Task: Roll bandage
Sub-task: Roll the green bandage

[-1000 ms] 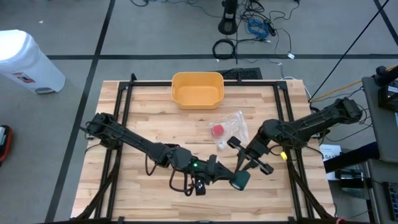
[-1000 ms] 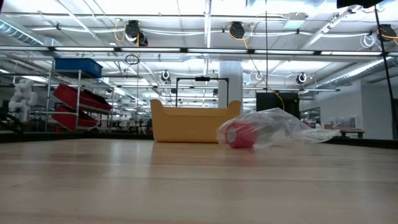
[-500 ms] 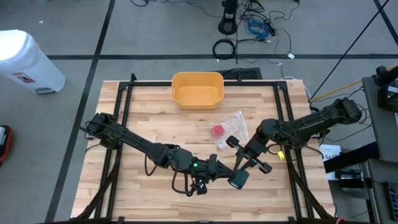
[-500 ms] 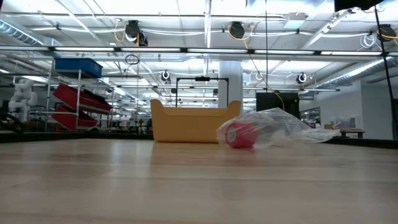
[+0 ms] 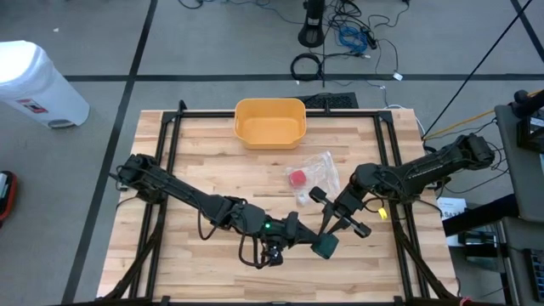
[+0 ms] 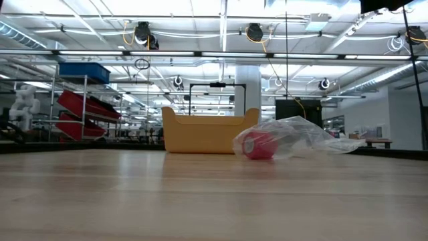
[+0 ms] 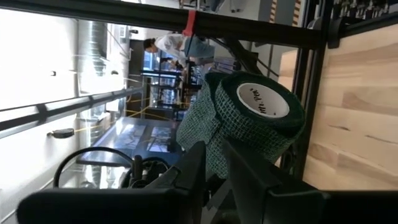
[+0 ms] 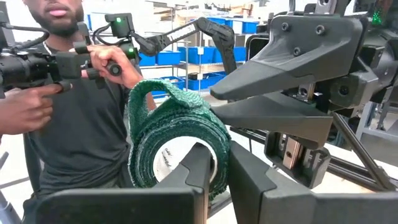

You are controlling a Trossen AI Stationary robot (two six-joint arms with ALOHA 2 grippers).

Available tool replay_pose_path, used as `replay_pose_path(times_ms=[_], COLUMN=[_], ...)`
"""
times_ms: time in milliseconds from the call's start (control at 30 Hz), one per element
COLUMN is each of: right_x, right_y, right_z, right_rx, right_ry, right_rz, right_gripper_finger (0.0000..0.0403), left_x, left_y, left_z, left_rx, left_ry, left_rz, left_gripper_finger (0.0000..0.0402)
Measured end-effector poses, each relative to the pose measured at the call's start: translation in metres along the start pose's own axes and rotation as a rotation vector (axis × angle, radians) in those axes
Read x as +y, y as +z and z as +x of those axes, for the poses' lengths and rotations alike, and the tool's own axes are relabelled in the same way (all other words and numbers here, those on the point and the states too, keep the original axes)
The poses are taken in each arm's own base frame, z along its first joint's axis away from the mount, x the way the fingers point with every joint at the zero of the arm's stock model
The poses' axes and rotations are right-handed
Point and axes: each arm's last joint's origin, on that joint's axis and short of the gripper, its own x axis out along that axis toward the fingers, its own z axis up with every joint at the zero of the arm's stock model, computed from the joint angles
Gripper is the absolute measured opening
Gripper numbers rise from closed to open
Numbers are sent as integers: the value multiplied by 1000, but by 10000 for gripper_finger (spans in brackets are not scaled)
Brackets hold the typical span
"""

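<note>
Two grippers meet at the table's near edge: right gripper (image 5: 333,235) clamps the green bandage roll (image 5: 326,246), left gripper (image 5: 299,238) is part open beside it; keep tension while winding.

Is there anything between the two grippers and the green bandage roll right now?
Nothing visible. Both are already at the green bandage roll near the table's front edge: the right gripper is clamped on its rim, the left gripper part open at its fabric side. The bagged red roll lies clear behind.

person (image 8: 74,93) cut off by frame, bag (image 5: 321,172) contents unclear
</note>
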Motion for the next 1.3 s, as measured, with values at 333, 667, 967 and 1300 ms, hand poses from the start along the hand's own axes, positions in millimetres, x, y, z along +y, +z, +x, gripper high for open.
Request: replay_pose_path(times_ms=[333,667,967,1300], right_x=[-5,-19,-31,-34], right_y=[-3,-8,-20,-21], right_z=[-3,-13,-21,-23], right_rx=[34,85,221,255], right_ry=[-60,-204,-491,-566], right_rz=[-18,-39,-44,-84], right_gripper_finger=[34,34,34,34], left_x=[-3,-5,-13,-4], left_y=[-1,-8,-14,-18], left_z=[0,-2,-5,-16], left_rx=[32,303,572,766], left_ry=[-30,-25,-44,61], left_rz=[10,64,0,-171], left_gripper_finger=[14,5,5,5])
